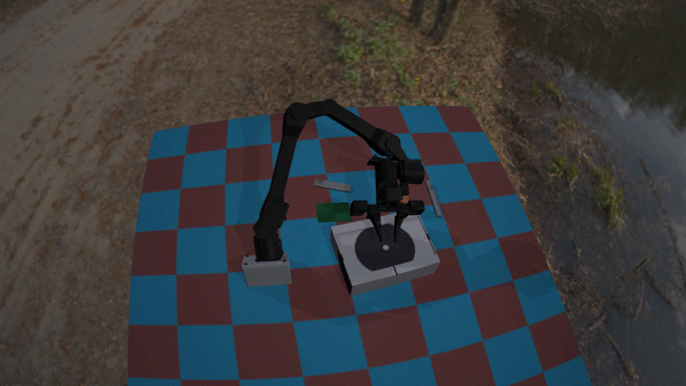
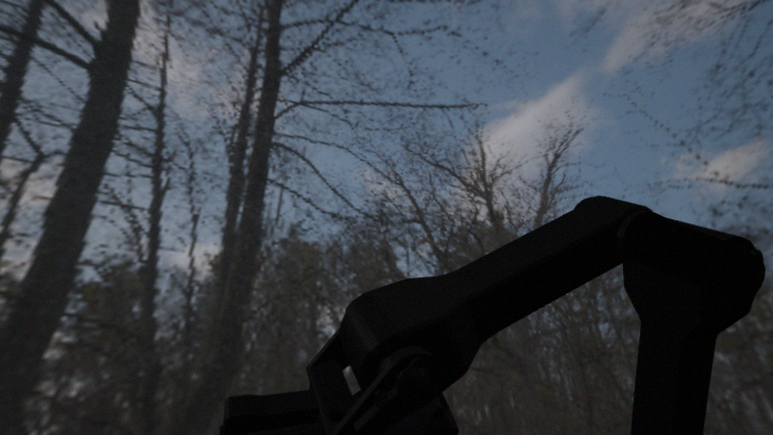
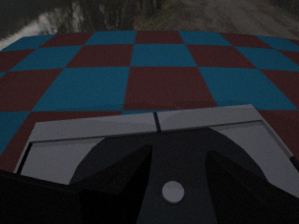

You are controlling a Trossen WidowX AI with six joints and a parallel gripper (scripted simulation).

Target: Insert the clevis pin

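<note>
Over the rimmed steel tray [image 1: 398, 280] [image 3: 89, 126], black parallel-jaw gripper [image 1: 388, 239] [image 3: 179, 154] pointing down; fingers partly spread, moderately wide, nothing gripped

Inside the tray, wide dark aluminium disc [image 1: 372, 249] [image 3: 177, 167], looks flat; tray floor showing at its corners

At the disc's middle, within the tray, round pale head of the steel clevis pin [image 1: 385, 247] [image 3: 173, 192]; shank out of sight, so it seems to hang through both holes, though light is poor and the seating hard to confirm

Wrist view: pin head in the gap between the two fingers, dark disc showing on either side of it; cannot tell whether the fingertips touch the disc

Top view, left of the tray: pale mounting block [image 1: 266, 274] with the WidowX arm [image 1: 283, 168] [image 2: 529, 275] rising from it and arching across to the tray

Beyond the tray's far left corner, green rectangle [image 1: 334, 211]; farther out, grey flat bar [image 1: 332, 185]. Second grey bar [image 1: 433, 198] beyond the far right corner

Under the tray, blue and maroon checkered table [image 1: 326, 343] [image 3: 167, 88]
</note>
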